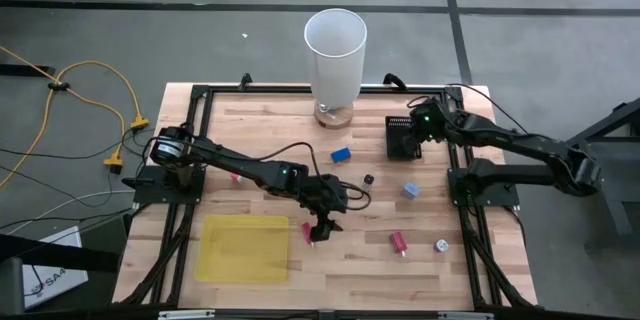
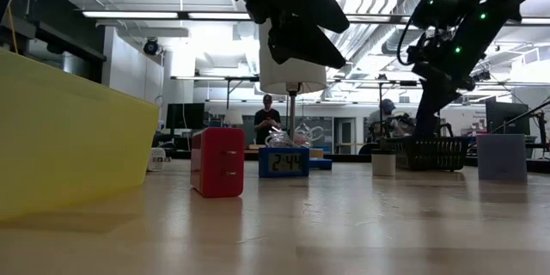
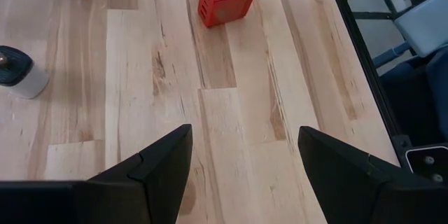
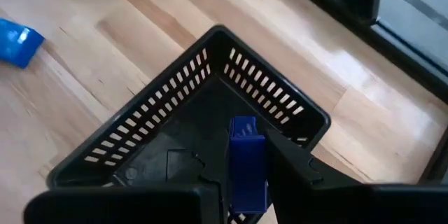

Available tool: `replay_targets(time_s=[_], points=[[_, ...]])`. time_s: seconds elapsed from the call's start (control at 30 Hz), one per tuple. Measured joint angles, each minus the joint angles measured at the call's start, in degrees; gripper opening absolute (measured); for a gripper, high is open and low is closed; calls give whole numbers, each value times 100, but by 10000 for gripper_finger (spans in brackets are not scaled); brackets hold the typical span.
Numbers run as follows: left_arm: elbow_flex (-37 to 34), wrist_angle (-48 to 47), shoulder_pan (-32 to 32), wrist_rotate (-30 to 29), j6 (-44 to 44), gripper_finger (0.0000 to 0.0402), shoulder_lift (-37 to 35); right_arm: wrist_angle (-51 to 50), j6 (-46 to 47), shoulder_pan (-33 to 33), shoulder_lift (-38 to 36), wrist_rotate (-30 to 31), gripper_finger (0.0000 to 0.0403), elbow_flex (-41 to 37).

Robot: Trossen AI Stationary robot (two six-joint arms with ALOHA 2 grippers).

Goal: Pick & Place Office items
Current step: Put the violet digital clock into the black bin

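Right wrist view: right gripper (image 4: pixel 246 182) pinches blue block (image 4: pixel 246 159) over black basket (image 4: pixel 140 136), frame centre; release next. Left gripper (image 1: pixel 322 226) spread, lower-centre, near red block (image 1: pixel 398 243).

— What are the arms looking like?
— The left arm (image 1: pixel 250 168) and right arm (image 1: pixel 520 145) are showing matte black links, black cables, green lights glowing near the wrists, wedge-shaped black fingers (image 3: pixel 150 171).

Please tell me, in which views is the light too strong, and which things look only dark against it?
Low view: ceiling lights glare behind, so the left gripper and right gripper show as dark silhouettes. High view: even light, soft shadow beside the white cylinder. Left wrist view: evenly lit red block.
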Motion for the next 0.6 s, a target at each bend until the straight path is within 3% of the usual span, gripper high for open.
replay_targets(time_s=[0.33, 0.6], points=[[0, -1, -37, 0, 0, 254, 0, 350, -5, -2, 647, -184, 62, 2], [0, -3, -35, 0, 0, 254, 0, 444, -45, -2, 815, -212, 99, 2]])
